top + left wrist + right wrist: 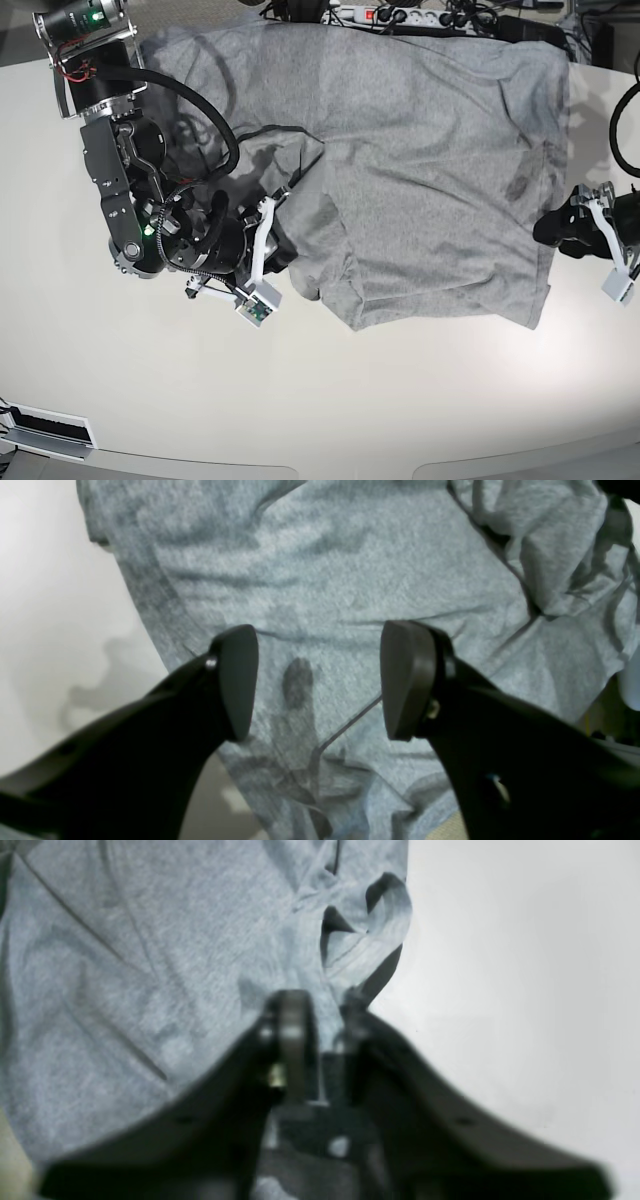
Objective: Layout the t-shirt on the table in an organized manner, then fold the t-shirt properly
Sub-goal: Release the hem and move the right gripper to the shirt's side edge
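Observation:
The heather-grey t-shirt [420, 150] lies spread on the off-white table [400, 400], plain side up, with wrinkles and a bunched sleeve at its left edge. My right gripper [285, 255] is at that bunched edge. In the right wrist view the gripper [325, 1027] is closing on a fold of the t-shirt [150, 965], next to the bare table [525, 990]. My left gripper [545, 228] is at the shirt's right edge. In the left wrist view it [320, 680] is open, well above the t-shirt [325, 570], holding nothing.
A power strip with cables [400, 15] lies along the table's back edge behind the shirt. A white slotted box [45, 430] sits at the front left corner. Bare tabletop [50, 605] lies beside the shirt in the left wrist view.

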